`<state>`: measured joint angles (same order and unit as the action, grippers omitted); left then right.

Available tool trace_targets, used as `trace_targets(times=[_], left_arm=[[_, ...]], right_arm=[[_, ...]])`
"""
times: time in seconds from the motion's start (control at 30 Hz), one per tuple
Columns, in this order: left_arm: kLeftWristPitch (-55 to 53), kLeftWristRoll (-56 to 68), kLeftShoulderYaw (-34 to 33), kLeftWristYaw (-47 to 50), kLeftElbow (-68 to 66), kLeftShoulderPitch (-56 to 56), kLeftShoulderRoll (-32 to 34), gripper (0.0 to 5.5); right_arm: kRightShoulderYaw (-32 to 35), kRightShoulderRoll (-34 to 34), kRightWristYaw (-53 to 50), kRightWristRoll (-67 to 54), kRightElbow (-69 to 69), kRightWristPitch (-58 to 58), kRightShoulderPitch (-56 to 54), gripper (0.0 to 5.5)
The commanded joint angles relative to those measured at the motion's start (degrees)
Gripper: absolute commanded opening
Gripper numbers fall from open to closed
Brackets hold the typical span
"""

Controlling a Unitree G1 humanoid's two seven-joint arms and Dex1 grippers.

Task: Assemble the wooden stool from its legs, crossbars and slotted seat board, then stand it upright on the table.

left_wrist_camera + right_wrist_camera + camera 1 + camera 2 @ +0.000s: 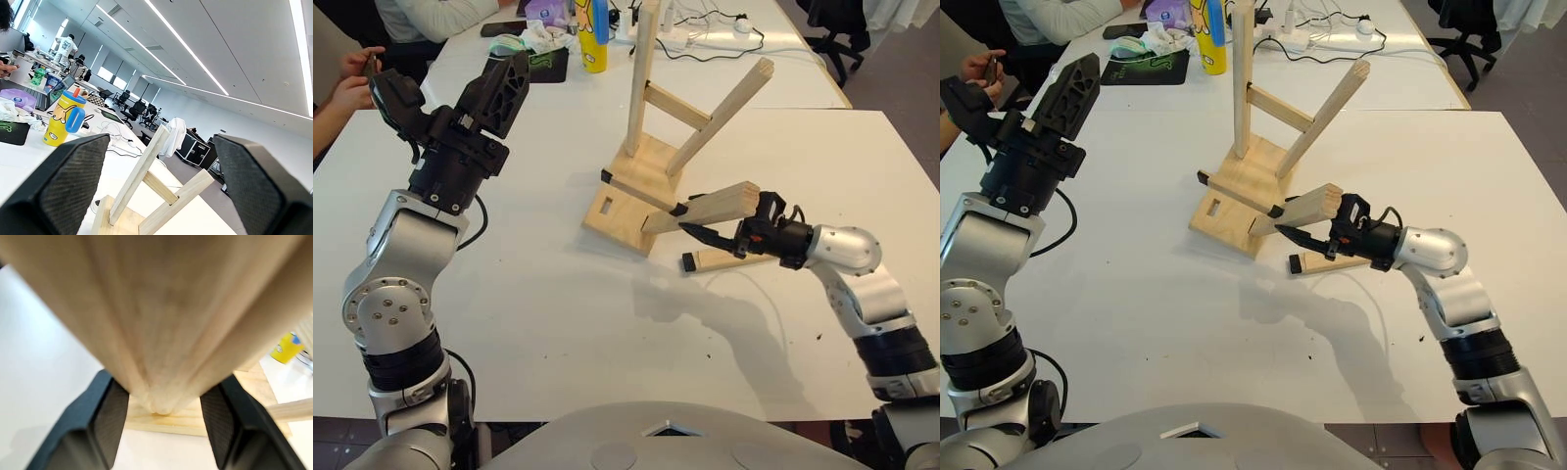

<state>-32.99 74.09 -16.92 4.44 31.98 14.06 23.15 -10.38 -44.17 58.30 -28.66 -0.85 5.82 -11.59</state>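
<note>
The slotted seat board (619, 217), pale wood, lies flat near the middle of the tabletop (509, 284). At its 12 o'clock end one leg (643, 69) stands straight up. A second leg (729, 106) leans off toward 2 o'clock, and a short crossbar (677, 106) joins the two. A black-tipped crossbar (641, 193) lies across the board. At the board's 4 o'clock a third leg (720, 204) stands up at a lean, clamped in the right tool (700, 223). Under it a black-capped bar (734, 258) lies on the tabletop.
</note>
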Motion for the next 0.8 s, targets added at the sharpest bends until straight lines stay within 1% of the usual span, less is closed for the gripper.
trace_targets(times=[0.03,0.23,0.3,0.37,0.43,0.53,0.67,0.8], left_arm=[[0.79,-1.45,0.21,0.44,0.79,-0.35,-0.5,3.92],[1.23,-1.78,0.61,0.37,0.74,-0.29,-0.85,3.92],[1.3,-1.82,0.58,0.38,0.8,-0.23,-0.94,3.92],[1.34,-1.95,0.62,0.38,0.94,-0.37,-1.16,3.92],[1.36,-2.09,0.8,0.44,1.08,-0.48,-1.4,3.92],[1.23,-1.82,0.81,0.73,1.4,-0.75,-1.42,3.92],[0.94,-1.36,0.55,1.18,1.64,-0.99,-1.14,3.92],[0.57,-0.72,0.21,1.64,1.78,-0.98,-0.6,3.92]], right_arm=[[-8.8,-7.97,18.78,10.26,11.86,-2.66,-1.94,2.05],[-10.76,-8.04,31.49,5.19,11.42,-7.57,-14.59,2.05],[-12.0,-8.42,33.81,3.32,10.94,-10.21,-17.27,2.05],[-13.12,-8.2,34.18,2.52,11.41,-11.62,-18.7,2.05],[-13.58,-7.62,34.16,3.73,13.01,-10.21,-18.58,2.05],[-13.28,-6.34,32.54,6.42,13.42,-8.28,-15.19,2.05],[-13.36,-5.46,29.96,6.48,11.23,-9.95,-12.61,2.05],[-15.17,-7.09,29.46,8.5,6.22,-12.68,-13.69,2.05]])
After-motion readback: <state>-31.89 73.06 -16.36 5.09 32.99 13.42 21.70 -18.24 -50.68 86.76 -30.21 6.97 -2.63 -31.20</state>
